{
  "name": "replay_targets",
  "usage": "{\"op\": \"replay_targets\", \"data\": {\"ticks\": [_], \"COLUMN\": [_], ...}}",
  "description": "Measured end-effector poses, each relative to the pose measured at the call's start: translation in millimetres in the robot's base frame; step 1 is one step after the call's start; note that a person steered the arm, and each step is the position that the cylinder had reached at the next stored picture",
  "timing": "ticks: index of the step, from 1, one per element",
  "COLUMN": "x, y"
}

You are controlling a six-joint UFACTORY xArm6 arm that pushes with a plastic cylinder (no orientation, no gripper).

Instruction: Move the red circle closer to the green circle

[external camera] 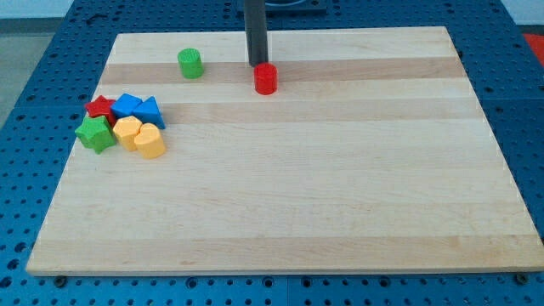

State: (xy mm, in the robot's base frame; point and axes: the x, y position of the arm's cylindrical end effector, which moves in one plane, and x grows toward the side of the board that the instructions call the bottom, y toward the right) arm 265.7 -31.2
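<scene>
The red circle point(266, 78) stands near the view's top, a little left of centre. The green circle point(190, 63) stands further to the view's left and slightly higher, well apart from it. My tip point(257, 65) is the lower end of the dark rod, just above and slightly left of the red circle, right next to its top-left edge; I cannot tell if it touches.
A cluster of blocks lies at the view's left: a red star point(100, 108), a blue block point(127, 105), a blue triangle-like block point(151, 111), a green star point(94, 133), a yellow block point(127, 132) and a yellow block point(150, 141). The wooden board point(297, 204) sits on a blue pegboard.
</scene>
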Motion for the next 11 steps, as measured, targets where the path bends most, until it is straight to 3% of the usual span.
{"op": "replay_targets", "data": {"ticks": [2,3,4,6,11], "x": [9,45,60,47,42], "y": [54,52,33,-43,-69]}}
